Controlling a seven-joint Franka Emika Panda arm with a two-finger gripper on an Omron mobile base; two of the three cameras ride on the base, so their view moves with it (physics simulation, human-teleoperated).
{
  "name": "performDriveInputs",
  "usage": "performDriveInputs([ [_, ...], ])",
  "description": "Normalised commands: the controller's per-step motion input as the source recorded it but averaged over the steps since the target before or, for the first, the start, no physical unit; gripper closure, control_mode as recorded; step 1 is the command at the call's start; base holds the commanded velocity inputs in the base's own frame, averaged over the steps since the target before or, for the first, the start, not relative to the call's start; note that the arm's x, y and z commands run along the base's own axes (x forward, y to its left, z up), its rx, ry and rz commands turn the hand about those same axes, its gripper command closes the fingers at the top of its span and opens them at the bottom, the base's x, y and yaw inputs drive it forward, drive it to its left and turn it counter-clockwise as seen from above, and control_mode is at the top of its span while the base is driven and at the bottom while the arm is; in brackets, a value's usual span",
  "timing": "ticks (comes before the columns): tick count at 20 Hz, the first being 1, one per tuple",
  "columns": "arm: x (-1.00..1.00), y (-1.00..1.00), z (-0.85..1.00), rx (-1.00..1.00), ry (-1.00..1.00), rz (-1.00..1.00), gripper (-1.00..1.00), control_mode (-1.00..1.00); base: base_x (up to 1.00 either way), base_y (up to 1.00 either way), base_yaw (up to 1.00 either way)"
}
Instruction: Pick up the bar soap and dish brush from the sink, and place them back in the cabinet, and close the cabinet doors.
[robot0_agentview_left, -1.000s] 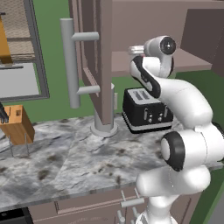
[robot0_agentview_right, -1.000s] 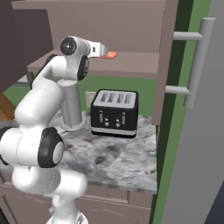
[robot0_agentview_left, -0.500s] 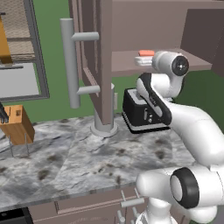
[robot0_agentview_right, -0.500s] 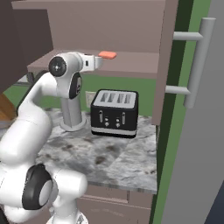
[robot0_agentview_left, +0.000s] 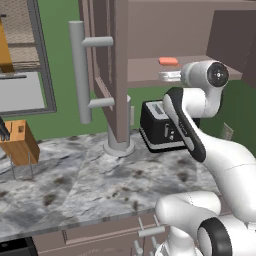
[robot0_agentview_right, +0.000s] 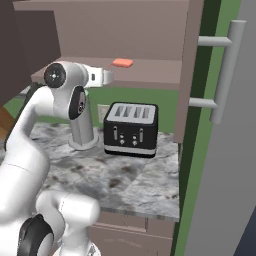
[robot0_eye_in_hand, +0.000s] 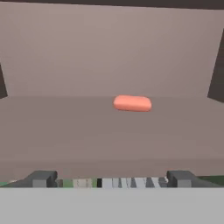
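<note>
The salmon-pink bar soap (robot0_agentview_left: 168, 61) (robot0_agentview_right: 122, 63) (robot0_eye_in_hand: 132, 103) lies flat on the inner shelf (robot0_eye_in_hand: 87, 131) of the mauve-brown cabinet (robot0_agentview_left: 150, 30) (robot0_agentview_right: 125, 25). My gripper (robot0_agentview_left: 167, 76) (robot0_agentview_right: 107, 76) (robot0_eye_in_hand: 111, 179) hovers open just in front of the shelf edge, a short way from the soap, with nothing between its fingers. Both cabinet doors stand open: the left door (robot0_agentview_left: 117, 65) with its bar handle (robot0_agentview_left: 80, 70), and the right door (robot0_agentview_right: 192, 65) with its handle (robot0_agentview_right: 226, 70). The dish brush and the sink are out of view.
A black toaster (robot0_agentview_left: 162, 127) (robot0_agentview_right: 131, 130) stands on the marbled counter (robot0_agentview_left: 75, 185) below the shelf. Beside it stands a grey cylinder (robot0_agentview_left: 119, 142) (robot0_agentview_right: 82, 132). A wooden knife block (robot0_agentview_left: 20, 142) is at the far left.
The open gripper has drawn back from the soap, which stays on the shelf. The arm's elbow has swung lower and closer to the base.
</note>
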Motion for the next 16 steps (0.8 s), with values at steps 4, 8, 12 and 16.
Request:
performDriveInputs([
  [4, -0.53, 0.00, 0.01, 0.00, 0.21, 0.00, -1.00, -1.00, 0.00, 0.00, 0.00],
  [8, -0.53, 0.00, 0.00, 0.00, 0.21, 0.00, -1.00, -1.00, 0.00, 0.00, 0.00],
  [12, -0.60, 0.00, 0.00, 0.00, 0.22, 0.00, -1.00, -1.00, 0.00, 0.00, 0.00],
  [16, -0.58, 0.00, 0.00, 0.00, 0.21, 0.00, -1.00, -1.00, 0.00, 0.00, 0.00],
])
